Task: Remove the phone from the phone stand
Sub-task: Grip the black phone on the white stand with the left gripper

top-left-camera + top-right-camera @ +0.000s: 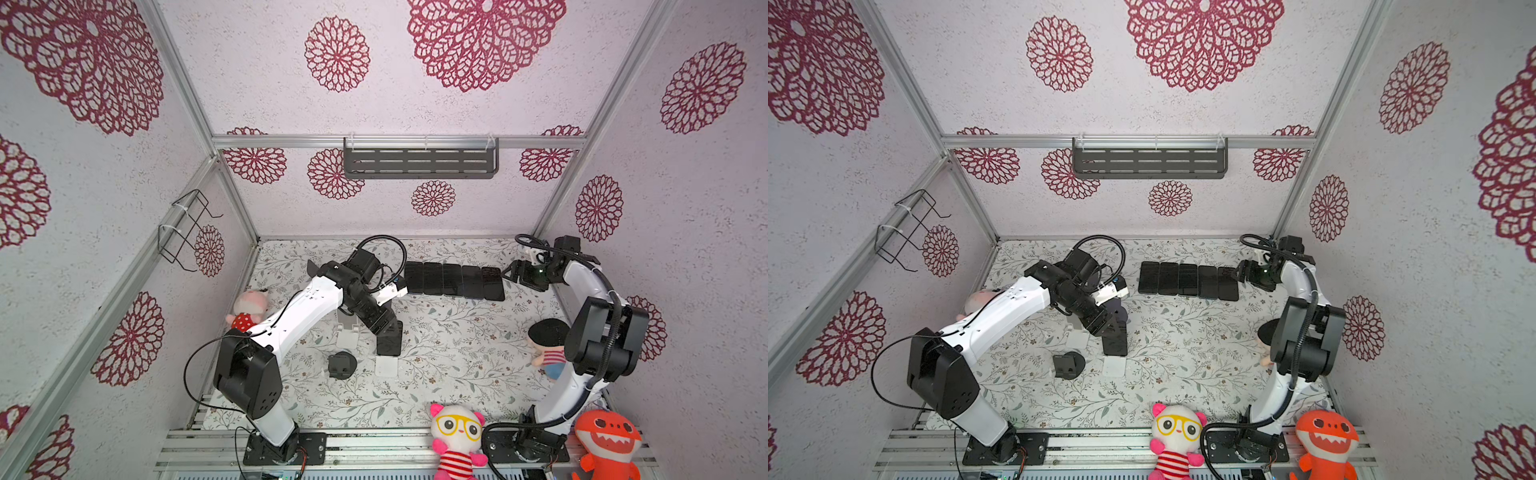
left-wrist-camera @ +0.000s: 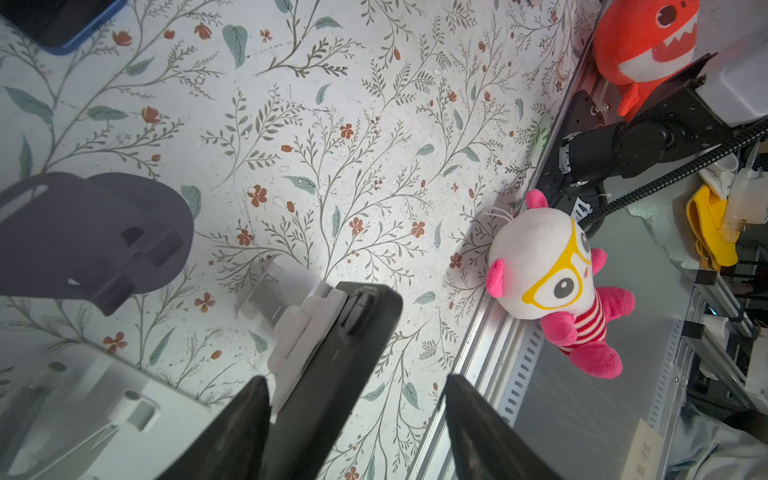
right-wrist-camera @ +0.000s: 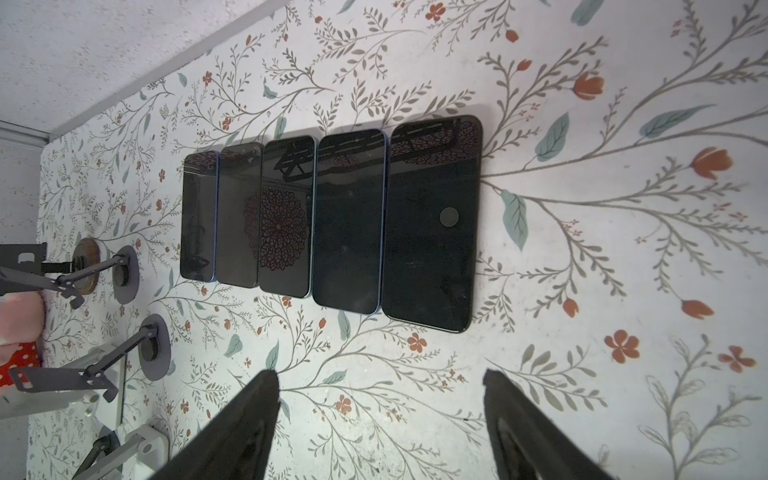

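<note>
The phone [image 1: 390,345] is a plain dark slab with the screen off. It's propped up on end and tilted back against a little white stand [image 1: 386,366], pretty much mid-worktop [image 1: 457,353]. In the left wrist view the stand's white hinged arm [image 2: 299,328] sits right against the phone's [image 2: 332,374] back, and its flat base rests on the floral surface.

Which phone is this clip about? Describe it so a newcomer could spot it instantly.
Start at the floral table and find the row of five phones lying flat near its back edge. Nearer the front, mid-table, under the left gripper, one black phone leans on a white stand. It alone is propped up, not flat.
</note>
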Motion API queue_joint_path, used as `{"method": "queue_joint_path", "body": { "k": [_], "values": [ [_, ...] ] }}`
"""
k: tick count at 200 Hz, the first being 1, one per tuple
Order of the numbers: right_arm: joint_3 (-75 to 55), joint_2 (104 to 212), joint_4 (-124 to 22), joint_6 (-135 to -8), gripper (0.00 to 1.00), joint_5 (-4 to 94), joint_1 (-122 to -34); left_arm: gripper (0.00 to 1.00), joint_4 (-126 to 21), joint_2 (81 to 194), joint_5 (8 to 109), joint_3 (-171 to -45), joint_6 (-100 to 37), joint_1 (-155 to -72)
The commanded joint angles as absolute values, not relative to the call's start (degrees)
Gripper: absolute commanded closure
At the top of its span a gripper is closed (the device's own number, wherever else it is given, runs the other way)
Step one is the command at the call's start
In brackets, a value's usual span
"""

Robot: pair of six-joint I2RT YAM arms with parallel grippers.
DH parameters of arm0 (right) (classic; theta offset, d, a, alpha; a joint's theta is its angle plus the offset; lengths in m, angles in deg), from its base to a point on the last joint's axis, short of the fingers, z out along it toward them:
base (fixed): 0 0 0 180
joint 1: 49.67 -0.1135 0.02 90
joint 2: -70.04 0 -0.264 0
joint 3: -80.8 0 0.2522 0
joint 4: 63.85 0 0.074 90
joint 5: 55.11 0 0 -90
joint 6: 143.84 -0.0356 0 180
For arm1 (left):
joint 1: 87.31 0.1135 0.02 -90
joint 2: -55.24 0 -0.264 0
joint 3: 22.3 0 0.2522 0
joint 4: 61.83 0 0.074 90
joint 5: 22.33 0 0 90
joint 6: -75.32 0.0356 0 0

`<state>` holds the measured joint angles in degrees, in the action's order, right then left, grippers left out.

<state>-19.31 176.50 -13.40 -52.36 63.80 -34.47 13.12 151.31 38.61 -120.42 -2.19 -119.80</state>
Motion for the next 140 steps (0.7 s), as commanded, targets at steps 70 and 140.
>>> {"method": "queue_joint_path", "body": {
  "k": [70,140],
  "values": [
    [-19.64,174.28,-12.91,-51.98,0.2,63.7,-34.35,0.57,11.97,154.04,40.05,-120.88,-1.68,-120.23],
    [-18.66,173.89,-13.44,-52.14,0.2,64.79,-34.38,0.66,14.7,155.26,40.21,-122.63,-2.02,-120.31]
  ]
}}
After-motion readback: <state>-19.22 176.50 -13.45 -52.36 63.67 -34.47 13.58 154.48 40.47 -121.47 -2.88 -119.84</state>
